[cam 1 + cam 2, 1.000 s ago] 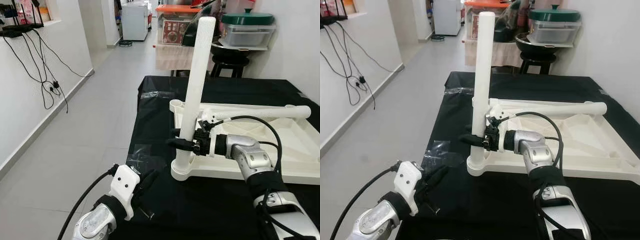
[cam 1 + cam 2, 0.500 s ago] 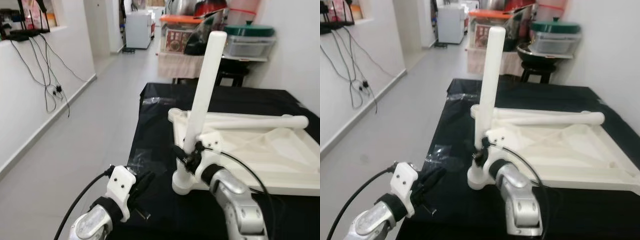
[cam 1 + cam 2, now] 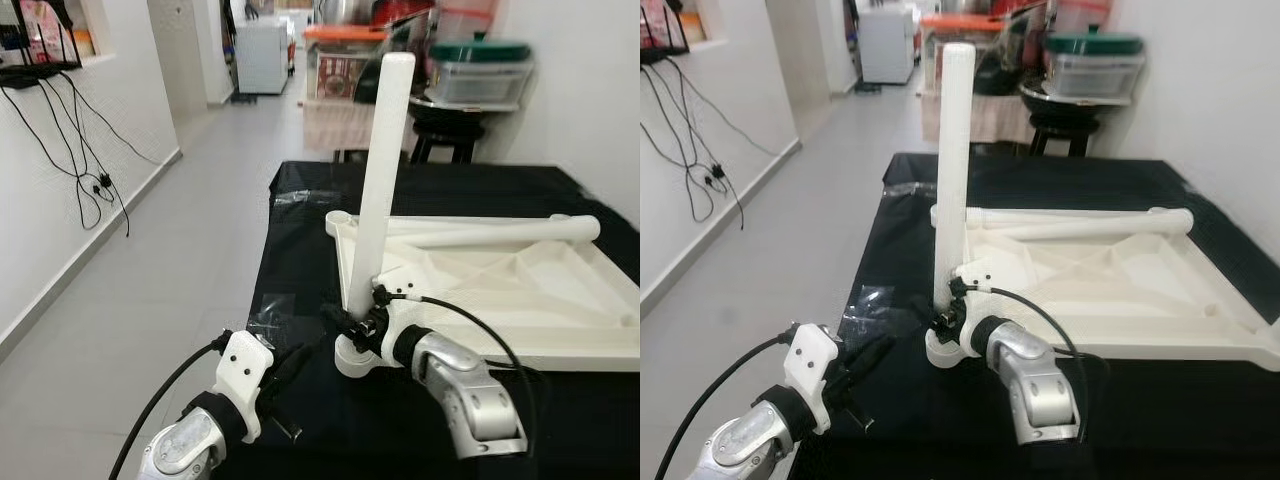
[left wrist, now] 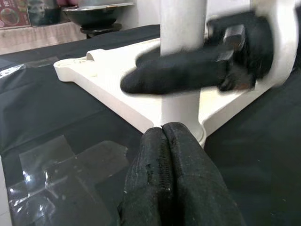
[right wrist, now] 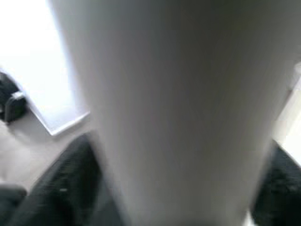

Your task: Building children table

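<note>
Lower on the upright leg now, the right pincer clamps it near its socket.
One leg stands, another lies on the tabletop's upturned panel; left pincer pressed together.

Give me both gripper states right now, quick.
Left gripper: shut, empty, hovering near the corner of the tabletop.
Right gripper: shut on the upright table leg, low, just above its socket.
</note>
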Controlling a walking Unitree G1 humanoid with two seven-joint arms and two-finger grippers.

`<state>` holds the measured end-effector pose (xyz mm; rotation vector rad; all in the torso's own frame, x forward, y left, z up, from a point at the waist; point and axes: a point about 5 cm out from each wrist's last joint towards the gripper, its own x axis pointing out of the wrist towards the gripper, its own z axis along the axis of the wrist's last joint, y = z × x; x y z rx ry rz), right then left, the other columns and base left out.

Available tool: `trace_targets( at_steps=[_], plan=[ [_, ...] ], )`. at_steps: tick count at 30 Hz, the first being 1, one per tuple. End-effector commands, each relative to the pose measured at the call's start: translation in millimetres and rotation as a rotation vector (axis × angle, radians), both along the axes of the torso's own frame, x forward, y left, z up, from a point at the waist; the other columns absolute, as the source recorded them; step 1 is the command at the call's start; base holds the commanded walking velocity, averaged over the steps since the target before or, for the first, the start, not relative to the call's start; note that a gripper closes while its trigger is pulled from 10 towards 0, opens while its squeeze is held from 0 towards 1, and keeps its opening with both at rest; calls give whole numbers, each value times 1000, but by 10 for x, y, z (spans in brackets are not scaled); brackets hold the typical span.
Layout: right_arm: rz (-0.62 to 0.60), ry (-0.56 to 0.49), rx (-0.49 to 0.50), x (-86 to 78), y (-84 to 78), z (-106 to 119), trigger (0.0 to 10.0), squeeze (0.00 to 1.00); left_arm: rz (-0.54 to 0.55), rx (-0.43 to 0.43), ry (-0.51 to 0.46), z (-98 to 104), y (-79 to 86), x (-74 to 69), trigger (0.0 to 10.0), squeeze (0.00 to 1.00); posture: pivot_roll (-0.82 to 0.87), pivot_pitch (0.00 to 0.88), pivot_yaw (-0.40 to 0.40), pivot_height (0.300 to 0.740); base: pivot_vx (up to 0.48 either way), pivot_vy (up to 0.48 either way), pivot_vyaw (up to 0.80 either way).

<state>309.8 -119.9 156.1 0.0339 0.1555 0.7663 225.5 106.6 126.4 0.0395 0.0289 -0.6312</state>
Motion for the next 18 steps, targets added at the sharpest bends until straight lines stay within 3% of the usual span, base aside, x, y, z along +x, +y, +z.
trace_targets(
  at_steps=[1, 2, 3, 4, 8, 13, 14, 15, 16, 18],
  plan=[
    [85, -46, 22, 32, 3, 101, 10000, 1000, -8, 7, 12, -27, -11, 3, 10000, 0, 37, 0, -39, 740, 0, 0, 0],
    [135, -65, 14, 54, -16, 143, 10000, 1000, -10, 8, 12, -28, -15, 4, 10000, 0, 37, 0, -39, 740, 0, 0, 0],
    [216, -57, -1, 107, -46, 156, 10000, 835, -12, 9, 12, -34, -20, 7, 10000, 0, 42, 0, -41, 740, 0, 0, 0],
    [289, -43, -11, 172, -84, 167, 10000, 0, -13, 12, 13, -39, -25, 9, 10000, 0, 47, 0, -44, 740, 0, 0, 0],
    [393, -20, 20, 307, -152, 221, 10000, 0, -13, 19, 13, -53, -26, 9, 10000, 0, 56, 0, -48, 740, 0, 0, 0],
    [412, -11, 38, 406, -170, 273, 10000, 0, -11, 26, 14, -63, -16, 8, 10000, 0, 67, 0, -49, 740, 0, 0, 0],
    [424, -2, 37, 430, -178, 280, 3922, 0, -12, 28, 14, -66, -14, 8, 10000, 0, 68, 0, -47, 740, 0, 0, 0],
    [424, -2, 37, 430, -178, 280, 3922, 0, -12, 28, 14, -66, -14, 8, 10000, 0, 68, 0, -47, 740, 0, 0, 0],
    [441, 8, 40, 447, -195, 286, 0, 0, -15, 31, 15, -70, -15, 8, 10000, 0, 67, 0, -42, 740, 0, 0, 0],
    [441, 11, 41, 458, -216, 286, 0, 0, -20, 35, 14, -72, -20, 9, 10000, 0, 65, 0, -42, 740, 0, 0, 0]
  ],
)
